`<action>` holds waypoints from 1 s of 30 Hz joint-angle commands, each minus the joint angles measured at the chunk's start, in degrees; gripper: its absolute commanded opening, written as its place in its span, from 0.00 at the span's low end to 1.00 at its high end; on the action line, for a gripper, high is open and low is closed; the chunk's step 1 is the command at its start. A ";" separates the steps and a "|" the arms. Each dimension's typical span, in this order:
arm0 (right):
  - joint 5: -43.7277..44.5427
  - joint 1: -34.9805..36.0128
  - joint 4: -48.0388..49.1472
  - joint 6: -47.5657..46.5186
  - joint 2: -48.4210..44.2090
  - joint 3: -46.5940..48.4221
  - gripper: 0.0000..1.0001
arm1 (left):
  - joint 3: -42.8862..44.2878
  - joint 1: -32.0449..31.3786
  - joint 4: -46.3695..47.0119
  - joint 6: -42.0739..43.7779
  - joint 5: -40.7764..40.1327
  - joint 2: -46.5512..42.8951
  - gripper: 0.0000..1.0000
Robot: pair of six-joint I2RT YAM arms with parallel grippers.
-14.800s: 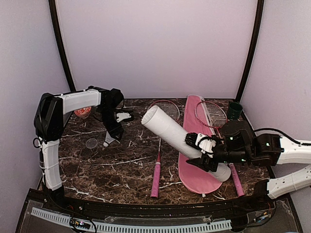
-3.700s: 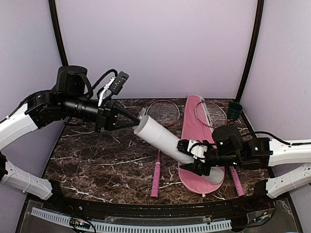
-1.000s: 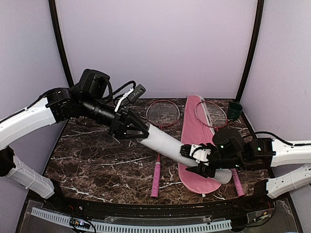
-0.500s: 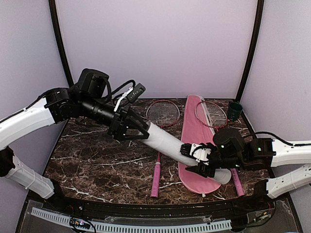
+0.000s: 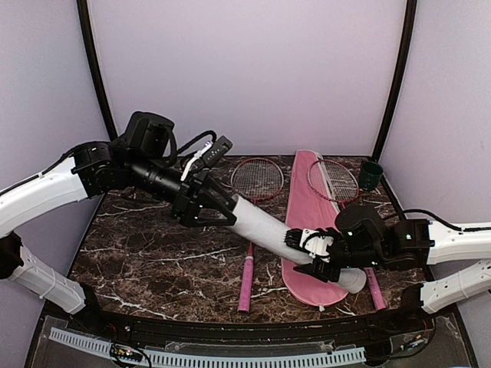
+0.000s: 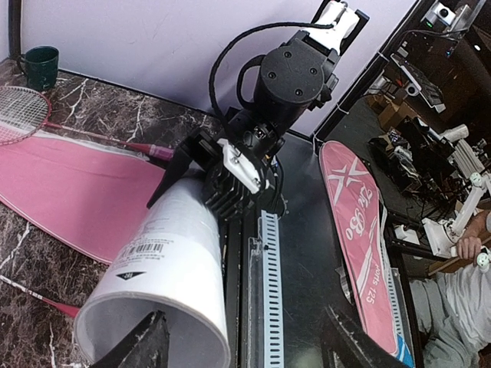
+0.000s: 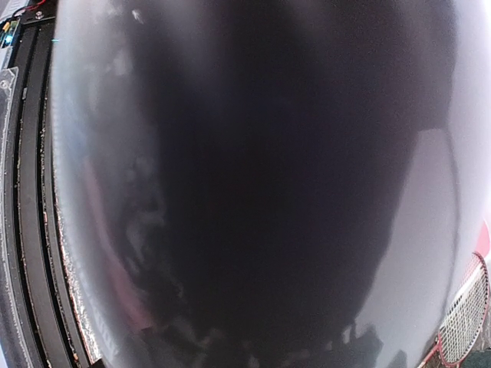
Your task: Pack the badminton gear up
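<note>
the white tube (image 5: 265, 228) is clamped near its lower end by the right pincer (image 5: 313, 254), above the pink bag (image 5: 307, 192); its long axis rises leftward to the open mouth, faced by the left pincer (image 5: 225, 212) (spread wide, nothing gripped).

1. The top camera sits high behind both arm bases. It tilts down and forward across the whole marble table (image 5: 153, 261) to the lilac back wall, far enough off to hold both arms.
2. The left wrist camera hangs right at the raised open mouth of the white cardboard tube (image 6: 165, 261). It looks down the tube's length towards the right gripper (image 6: 201, 180) and past the table's near edge into the room. With the top view it shares the tube, the pink bag (image 6: 69, 192), a racket (image 6: 19, 111) and the green cup (image 6: 40, 65).
3. The right wrist camera is so close to a surface that blur fills it. Only a black rail (image 7: 31, 192) at the left and a racket head (image 7: 464, 322) in the corner show.
</note>
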 commanded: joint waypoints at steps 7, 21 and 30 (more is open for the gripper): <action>-0.70 0.92 14.74 1.29 -3.08 1.93 0.21 | -5.05 -1.78 -2.46 0.27 0.86 -1.03 0.69; -3.20 0.92 16.32 0.82 -0.30 4.01 0.22 | -1.66 -4.61 0.99 0.47 -3.38 2.08 0.70; -2.60 0.74 16.33 2.34 0.52 3.55 0.21 | -4.56 4.35 7.42 -3.99 -9.53 -10.57 0.75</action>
